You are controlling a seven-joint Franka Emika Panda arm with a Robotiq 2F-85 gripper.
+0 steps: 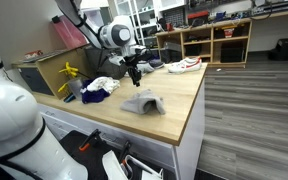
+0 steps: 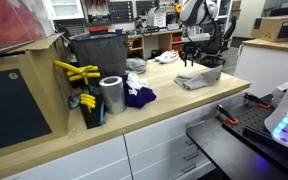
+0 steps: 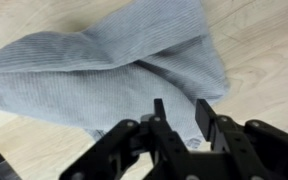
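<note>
Gripper (image 3: 182, 108) above gray knit cloth (image 3: 114, 70), fingers (image 3: 206, 112) spread part-way, nothing pinched between them. Cloth lies crumpled on wooden countertop (image 1: 179, 115), near its front edge in an exterior view (image 1: 142, 102). Gripper hangs just over cloth in both exterior views. Dark blue cloth (image 2: 137, 96) and metal canister (image 2: 111, 95) sit side by side on same countertop.

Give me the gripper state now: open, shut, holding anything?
Gripper: open, with a clear gap between the jaws. It holds nothing and is poised over the edge of the crumpled grey cloth on the wooden counter.
</note>
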